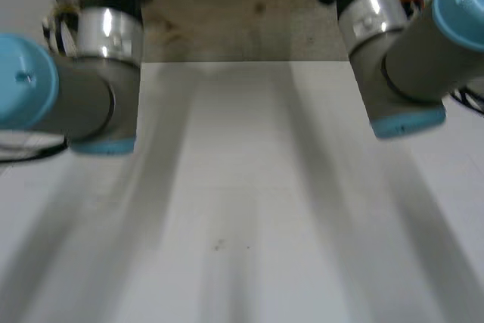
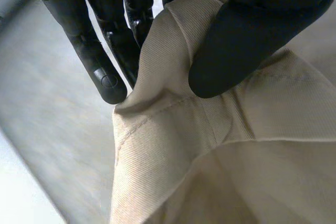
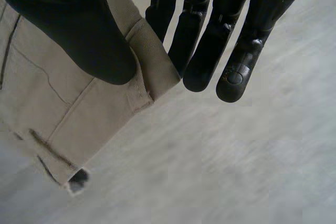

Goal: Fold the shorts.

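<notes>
The robot holds the shorts (image 2: 210, 156) with both hands. The left hand (image 2: 247, 35) is closed on the tan cloth. Its thumb presses a fold, right by a seam (image 2: 215, 121), against its fingers (image 2: 107, 77) on the other side. From that pinch the cloth spreads out past the thumb, away from the fingers.

The right hand (image 3: 73, 30) pinches too. Its thumb sits on a thick stitched band (image 3: 155, 59) at one edge of the shorts. Its fingers (image 3: 233, 74) are behind the band, and their tips stick out past it. The rest of the cloth runs from the band back under the thumb. A small dark tag (image 3: 79, 179) sits at the cloth's far corner.

In the head view the left arm (image 1: 83, 88) and the right arm (image 1: 408, 58) reach in over the far part of the white table (image 1: 242, 209). The table top lies bare between them and toward the camera.

What counts for the next move is this: the shorts lie between the two hands, one edge in each, so neither hand is nearer. The long way of the cloth most likely runs from one hand across to the other. The views do not make clear how it hangs in the middle, or whether it touches the table.

To make a fold, both hands will probably have to move together and keep the pinch tight — if one thumb lets go, that side of the shorts will likely drop.
</notes>
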Available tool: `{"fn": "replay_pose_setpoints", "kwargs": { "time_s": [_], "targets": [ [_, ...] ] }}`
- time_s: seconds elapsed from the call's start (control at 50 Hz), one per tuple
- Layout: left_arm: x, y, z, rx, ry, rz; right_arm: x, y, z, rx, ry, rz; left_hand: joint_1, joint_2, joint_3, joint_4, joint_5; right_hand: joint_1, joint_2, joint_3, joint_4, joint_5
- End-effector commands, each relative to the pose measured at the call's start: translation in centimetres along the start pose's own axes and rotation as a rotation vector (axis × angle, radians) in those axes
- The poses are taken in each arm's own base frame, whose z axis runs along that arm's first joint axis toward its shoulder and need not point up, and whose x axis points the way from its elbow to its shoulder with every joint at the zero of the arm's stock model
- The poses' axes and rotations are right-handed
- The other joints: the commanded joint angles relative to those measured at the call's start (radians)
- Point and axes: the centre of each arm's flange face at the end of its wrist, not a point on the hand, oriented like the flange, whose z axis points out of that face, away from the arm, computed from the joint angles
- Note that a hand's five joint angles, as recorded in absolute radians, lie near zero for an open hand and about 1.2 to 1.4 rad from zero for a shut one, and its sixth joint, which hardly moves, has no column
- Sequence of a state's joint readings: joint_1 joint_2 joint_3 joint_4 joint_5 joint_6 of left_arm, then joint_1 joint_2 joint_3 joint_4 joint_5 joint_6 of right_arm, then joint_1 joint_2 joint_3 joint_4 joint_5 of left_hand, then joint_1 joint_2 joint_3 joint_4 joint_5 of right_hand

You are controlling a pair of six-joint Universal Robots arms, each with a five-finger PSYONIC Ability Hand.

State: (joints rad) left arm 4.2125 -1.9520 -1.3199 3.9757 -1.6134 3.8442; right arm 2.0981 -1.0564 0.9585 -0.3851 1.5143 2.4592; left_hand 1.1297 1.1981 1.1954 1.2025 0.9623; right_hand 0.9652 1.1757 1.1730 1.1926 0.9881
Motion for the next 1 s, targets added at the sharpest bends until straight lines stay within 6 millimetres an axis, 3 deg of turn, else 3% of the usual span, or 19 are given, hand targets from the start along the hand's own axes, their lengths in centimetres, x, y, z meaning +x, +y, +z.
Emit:
{"fn": "replay_pose_setpoints", "kwargs": {
  "time_s": [0.02,0.04,0.06,0.14,0.24,0.38,0.48,0.62,0.7,0.8,0.9,1.0],
  "targets": [
    [3.4,6.0,-10.0,-0.378,0.284,0.01,-5.2,6.2,-8.6,-0.375,-0.333,0.034,0.267,0.198,0.201,0.194,0.259,0.431,0.221,0.223,0.204,0.234],
    [3.7,6.4,-11.1,-0.414,0.315,0.009,-6.2,7.0,-10.4,-0.431,-0.401,0.045,0.267,0.198,0.201,0.194,0.259,0.431,0.221,0.223,0.204,0.234],
    [4.3,7.0,-13.6,-0.495,0.382,0.006,-6.6,7.4,-11.4,-0.457,-0.433,0.051,0.267,0.198,0.201,0.194,0.259,0.431,0.221,0.223,0.204,0.234],
    [5.1,7.1,-17.4,-0.593,0.489,0.003,-8.4,9.2,-15.0,-0.565,-0.545,0.073,0.138,0.07,0.072,0.065,0.131,0.431,0.221,0.223,0.204,0.234],
    [6.2,4.3,-21.4,-0.621,0.627,0.001,-8.7,10.9,-18.1,-0.668,-0.591,0.089,-0.448,-0.516,-0.513,-0.52,-0.455,0.431,0.221,0.223,0.204,0.234],
    [3.6,1.9,-20.9,-0.596,0.578,-0.012,-7.3,12.4,-19.7,-0.756,-0.578,0.103,-0.789,-0.858,-0.855,-0.862,-0.796,0.431,0.221,0.223,0.204,0.234],
    [1.2,0.8,-20.1,-0.592,0.478,-0.019,-5.4,11.4,-20.0,-0.729,-0.559,0.144,-0.907,-0.976,-0.973,-0.98,-0.914,0.431,0.221,0.223,0.204,0.234],
    [-0.2,0.2,-20.2,-0.659,0.336,-0.265,-3.7,10.8,-20.3,-0.752,-0.476,0.277,-0.916,-0.985,-0.982,-0.989,-0.923,0.431,0.221,0.223,0.204,0.234],
    [-1.0,1.7,-21.5,-0.833,0.245,-0.444,-2.3,10.9,-19.9,-0.76,-0.403,0.336,-0.84,-0.909,-0.906,-0.913,-0.847,0.431,0.221,0.223,0.204,0.234],
    [-1.5,2.8,-22.7,-1.004,0.211,-0.543,-1.8,11.1,-19.9,-0.766,-0.382,0.342,-0.811,-0.879,-0.876,-0.883,-0.818,0.431,0.221,0.223,0.204,0.234],
    [-0.8,4.3,-23.7,-1.153,0.234,-0.638,-2.0,11.0,-20.2,-0.773,-0.389,0.344,-0.48,-0.548,-0.546,-0.553,-0.487,0.431,0.221,0.223,0.204,0.234],
    [-0.6,5.2,-23.8,-1.196,0.253,-0.721,-2.2,11.1,-20.3,-0.766,-0.389,0.343,-0.244,-0.313,-0.31,-0.317,-0.252,0.431,0.221,0.223,0.204,0.234]
  ]
}}
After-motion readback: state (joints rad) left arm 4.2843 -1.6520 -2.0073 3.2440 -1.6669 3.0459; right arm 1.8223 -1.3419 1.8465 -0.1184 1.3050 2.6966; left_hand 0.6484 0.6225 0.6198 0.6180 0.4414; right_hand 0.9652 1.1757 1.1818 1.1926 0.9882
